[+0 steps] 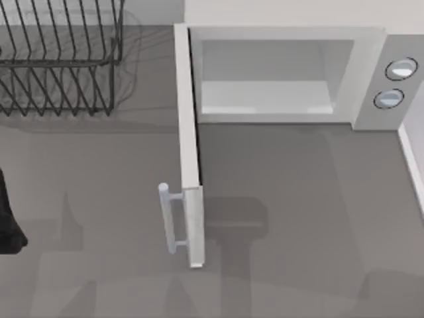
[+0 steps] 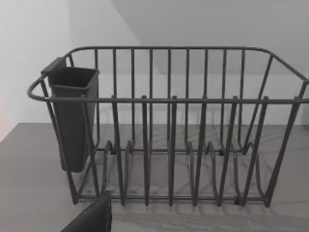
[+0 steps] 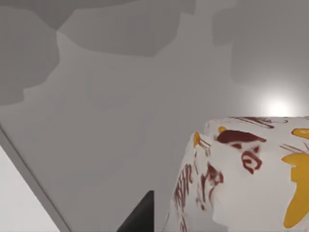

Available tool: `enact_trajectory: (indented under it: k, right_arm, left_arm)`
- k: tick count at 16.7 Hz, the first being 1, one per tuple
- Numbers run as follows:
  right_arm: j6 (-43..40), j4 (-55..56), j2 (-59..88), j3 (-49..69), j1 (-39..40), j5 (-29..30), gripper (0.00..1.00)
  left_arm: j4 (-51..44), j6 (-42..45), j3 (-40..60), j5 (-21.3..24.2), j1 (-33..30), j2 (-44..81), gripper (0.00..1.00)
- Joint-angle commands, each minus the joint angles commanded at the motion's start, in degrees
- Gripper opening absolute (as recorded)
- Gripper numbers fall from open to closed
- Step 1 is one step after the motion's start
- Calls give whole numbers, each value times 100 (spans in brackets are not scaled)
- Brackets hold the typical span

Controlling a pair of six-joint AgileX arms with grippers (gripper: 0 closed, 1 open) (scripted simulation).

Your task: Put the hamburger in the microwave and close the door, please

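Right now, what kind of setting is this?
Probably a simulated kitchen counter: a white microwave with its door swung open, and a dark wire dish rack on the grey table.

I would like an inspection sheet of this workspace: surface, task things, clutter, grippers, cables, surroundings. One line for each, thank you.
Surface: grey table, bare in front of the microwave.
Task things: microwave at the back, door swung open toward the front, cavity bare; hamburger close to the right wrist camera.
Clutter: dark wire dish rack with a cup holder, back left.
Grippers: left arm at the table's left edge; fingers of both not judgeable.
Cables: nothing seen.
Surroundings: pale wall behind.
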Motion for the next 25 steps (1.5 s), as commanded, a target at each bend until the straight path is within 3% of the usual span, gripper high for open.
enact_trajectory:
  k: [5, 9, 13, 19, 25]
  right_arm:
    - [160, 192, 113, 69, 181, 59, 0]
    - [1145, 1280, 706, 464, 1140, 388, 0]
    - [3042, 3212, 1792, 837, 2550, 896, 0]
    - [6768, 6671, 3595, 1091, 4636, 1856, 0]
    - [9774, 9330, 4753, 1166, 5982, 2981, 0]
  left_arm:
    - [0, 0, 0, 0, 0, 0, 100]
    - [0, 0, 0, 0, 0, 0, 100]
    - [0, 0, 0, 0, 0, 0, 100]
    - [0, 0, 0, 0, 0, 0, 100]
    - [0, 0, 0, 0, 0, 0, 100]
